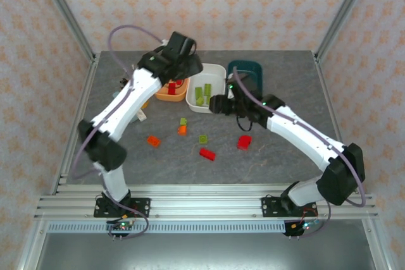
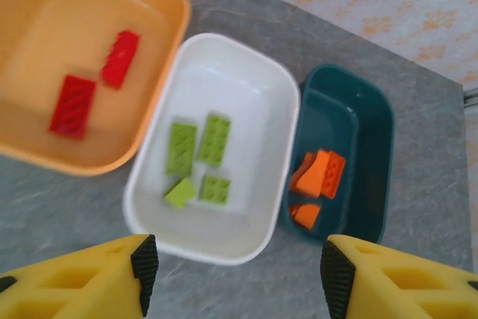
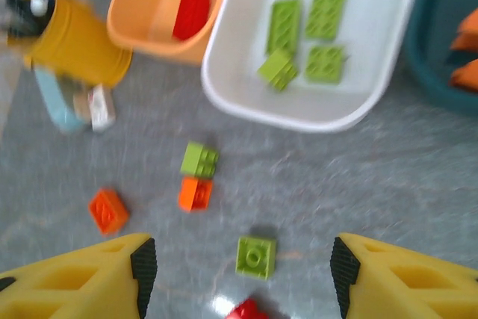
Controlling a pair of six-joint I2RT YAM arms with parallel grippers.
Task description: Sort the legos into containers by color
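Observation:
My left gripper hangs open and holds nothing, high above the near rim of the white tub. That tub holds several lime green legos. Left of it, the orange tub holds two red legos. To the right, the teal tub holds orange legos. My right gripper is also open, over the table with a loose green lego between its fingers' lines. Further loose legos lie there: green, orange, orange, and a red one.
A yellow cup of brushes stands left of the orange tub, with small white and blue items beside it. In the top view two red legos lie near the table's middle. The table's edges are framed by metal rails.

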